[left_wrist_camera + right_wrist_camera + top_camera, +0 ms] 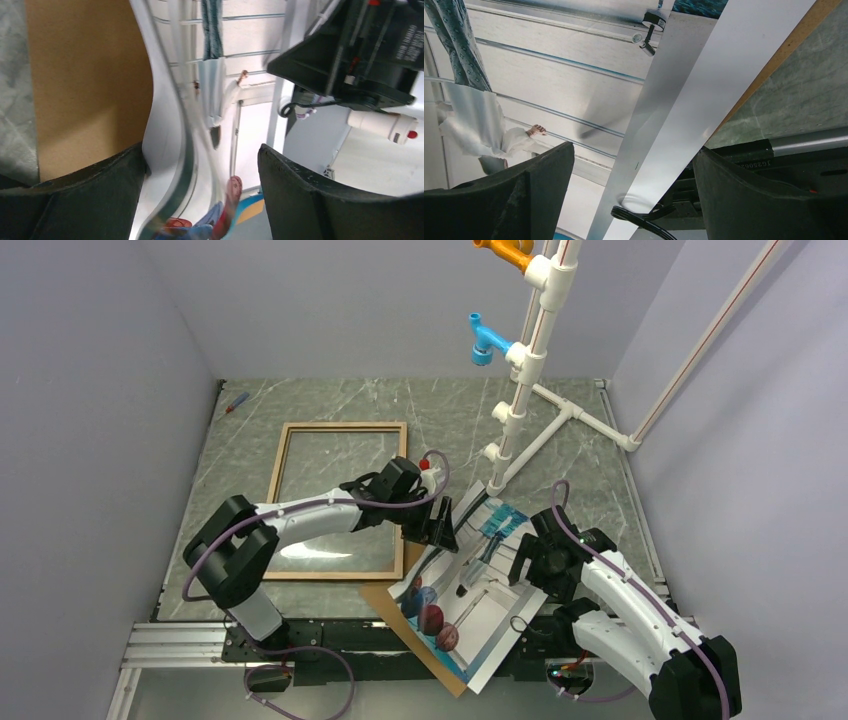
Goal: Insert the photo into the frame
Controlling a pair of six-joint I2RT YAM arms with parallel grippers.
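Brown backing board (417, 640) mostly under photo (480, 590), frame (285, 455) corner behind left arm (310, 515)

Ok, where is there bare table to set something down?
Bare table lies behind the frame and right of the pipe stand. Crowded near right: photo, board, left pincer, right pincer.

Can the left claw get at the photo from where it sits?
Likely yes: the left claw stands open right over one edge of the photo, which runs between its fingers in the wrist view; nothing blocks it.
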